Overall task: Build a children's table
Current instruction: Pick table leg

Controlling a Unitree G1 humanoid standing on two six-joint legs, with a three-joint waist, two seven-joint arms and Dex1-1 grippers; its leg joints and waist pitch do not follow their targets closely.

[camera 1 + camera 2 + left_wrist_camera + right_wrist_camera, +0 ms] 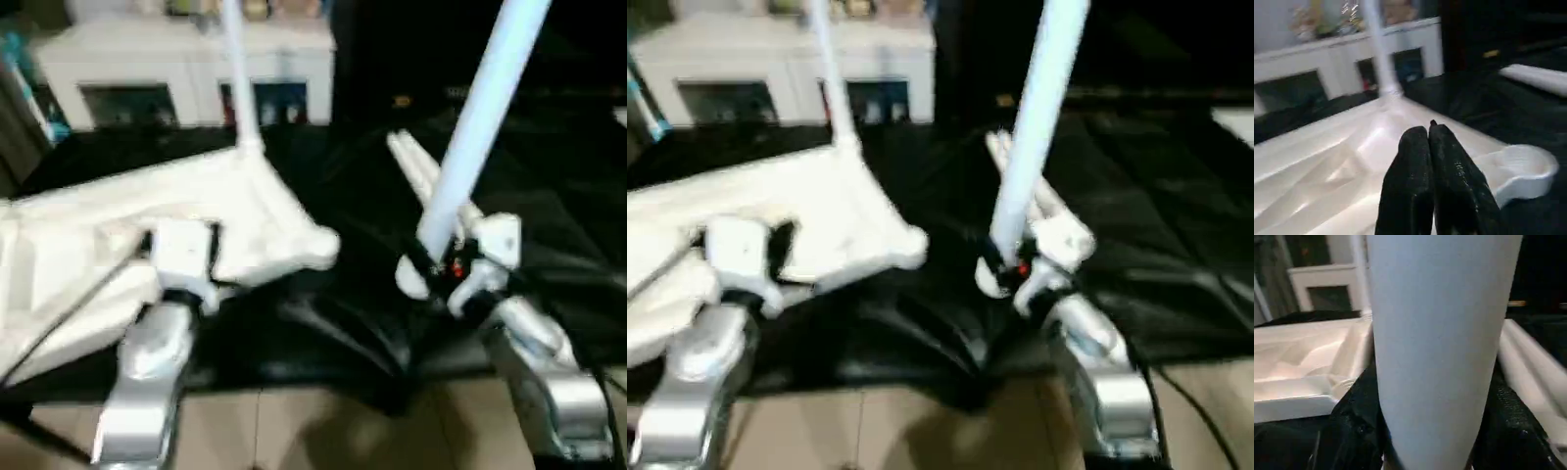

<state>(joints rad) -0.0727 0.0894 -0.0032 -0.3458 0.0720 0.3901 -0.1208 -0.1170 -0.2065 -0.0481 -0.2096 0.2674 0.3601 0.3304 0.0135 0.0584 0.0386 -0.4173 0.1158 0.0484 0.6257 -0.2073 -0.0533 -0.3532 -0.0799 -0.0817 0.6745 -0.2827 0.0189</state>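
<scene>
Left eye view showed the white tabletop (pixel 147 235) lying underside up on a black sheet (pixel 549 196), on the robot's left, with the left tool (pixel 1430 147) moving above its ribbed surface, its two black fingers (pixel 1410 181) clenched together and holding nothing. One leg (pixel 238 73) already stood upright in the far corner socket of the tabletop, beyond that tool. The near round corner socket (pixel 1520 166) lay just beside the left tool, toward the robot's right, and was unfilled. The right tool (pixel 443 266) was closed around a second leg (pixel 480 117) near its lower end, holding it off the sheet and tilted, its upper part leaning away to the right; this leg was apart from the tabletop, to the right of the unfilled socket. Two more legs (pixel 416 162) lay side by side on the black sheet behind the right tool. The tabletop was glossy white plastic with raised ribs, and the legs were plain white tubes. A white cabinet (pixel 186 69) stood behind the sheet.
</scene>
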